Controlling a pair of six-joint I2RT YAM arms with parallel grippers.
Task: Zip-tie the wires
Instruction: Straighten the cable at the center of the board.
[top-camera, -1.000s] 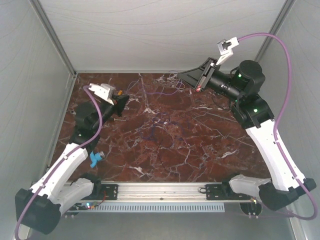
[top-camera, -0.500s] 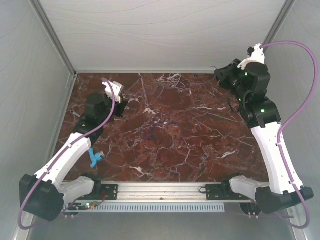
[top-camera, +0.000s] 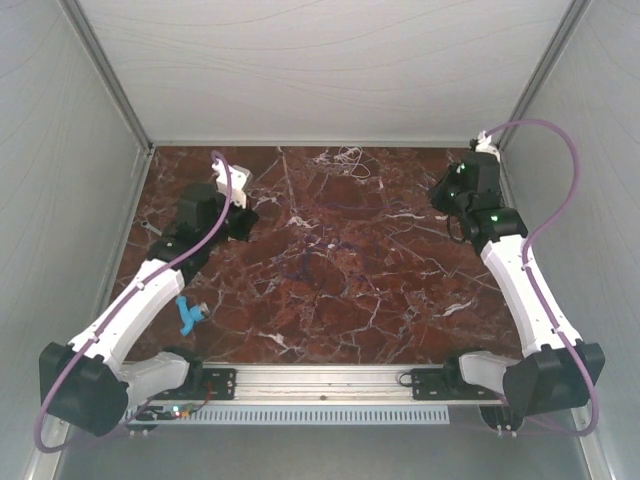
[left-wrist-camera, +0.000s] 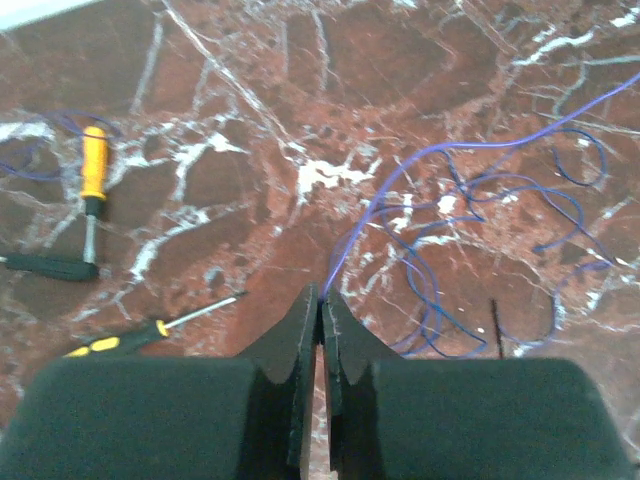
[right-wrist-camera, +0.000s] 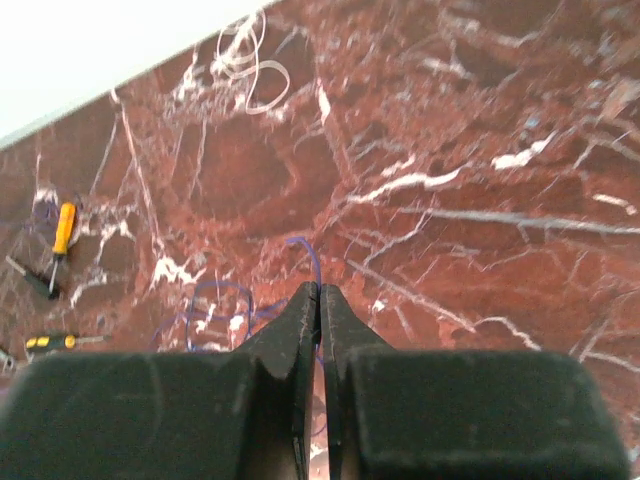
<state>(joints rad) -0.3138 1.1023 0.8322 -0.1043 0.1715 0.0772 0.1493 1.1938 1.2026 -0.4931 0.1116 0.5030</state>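
Both arms hang above the counter (top-camera: 400, 300) on either side of the tangle of blue wire (top-camera: 300, 265) at its middle. This looks like a holding pose, with each wrist camera tilted down over the work and each arm holding up a blue wire. The left gripper (left-wrist-camera: 320, 310) is left of the tangle and the right gripper (right-wrist-camera: 318, 295) is well to its right. Each has its jaws pressed tip to tip with a blue wire between them. A blue strand runs from between each pair of tips, held above the counter.

The wires (right-wrist-camera: 245, 60) lie well beyond the blue tangle, against the counter's far edge under the white wall. They form a small pale bundle of hair-thin loops, curled loosely and untied. A thin, straight black sliver at the tangle's right fringe in the left wrist view is probably the zip tie (left-wrist-camera: 495, 325), though it is too slight to be sure. It is far from the bundle, so I judge the tying has not begun. An orange-handled screwdriver (left-wrist-camera: 92, 165) and a yellow-handled screwdriver (left-wrist-camera: 150, 332) lie left of the tangle, clear of both.
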